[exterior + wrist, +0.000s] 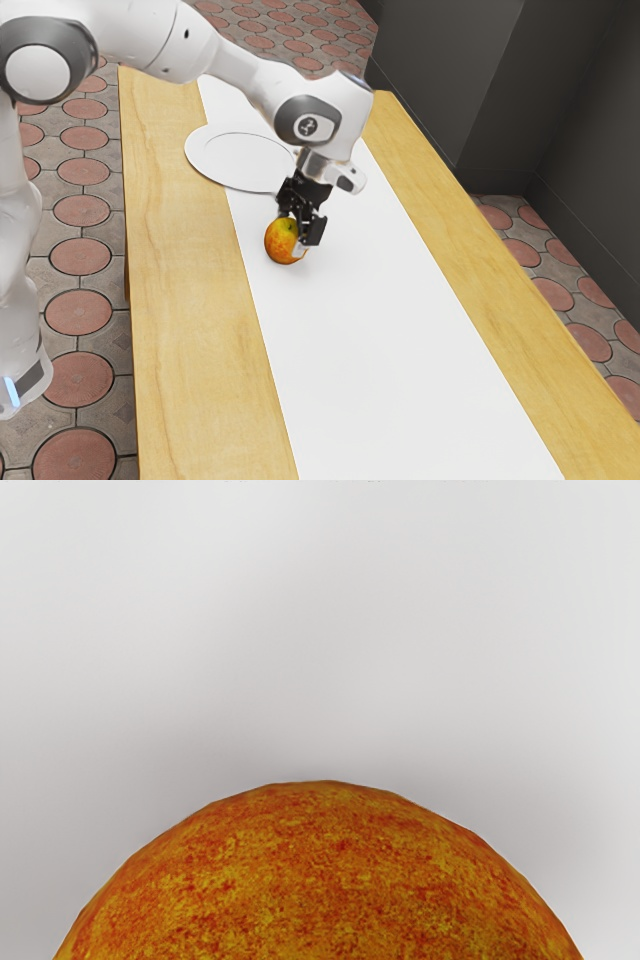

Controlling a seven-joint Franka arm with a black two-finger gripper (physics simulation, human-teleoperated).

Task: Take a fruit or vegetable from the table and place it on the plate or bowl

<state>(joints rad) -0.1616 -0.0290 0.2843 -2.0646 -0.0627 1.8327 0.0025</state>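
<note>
From the side, the claw is down against an apple on the white runner that runs along the tabletop's middle. Whether the claw pinches the apple cannot be told. A white plate lies near, toward the far edge. The wrist view adds the apple's mottled red-yellow skin just under the hand.
</note>
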